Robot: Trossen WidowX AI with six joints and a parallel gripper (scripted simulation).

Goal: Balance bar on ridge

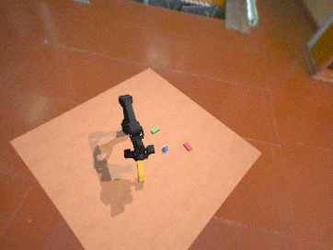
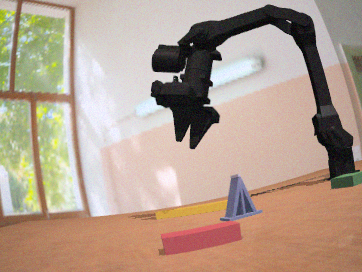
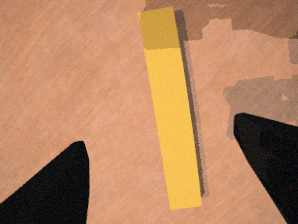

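The long yellow bar (image 1: 141, 172) (image 2: 187, 210) (image 3: 170, 120) lies flat on the table, partly under the arm in the top view. The blue ridge (image 1: 165, 149) (image 2: 233, 197), a narrow A-shaped stand, is upright with nothing on its top. In the exterior view it overlaps the bar's right end. My gripper (image 2: 186, 144) (image 3: 162, 137) is open and empty, pointing down high above the table. In the wrist view the bar runs lengthwise between the two spread fingertips, slightly tilted, well below them.
A red block (image 1: 188, 146) (image 2: 201, 239) lies on the far side of the ridge from the yellow bar. A green block (image 1: 155, 130) (image 2: 346, 180) lies nearer the arm's base. The arm casts shadows on the table (image 1: 216, 142).
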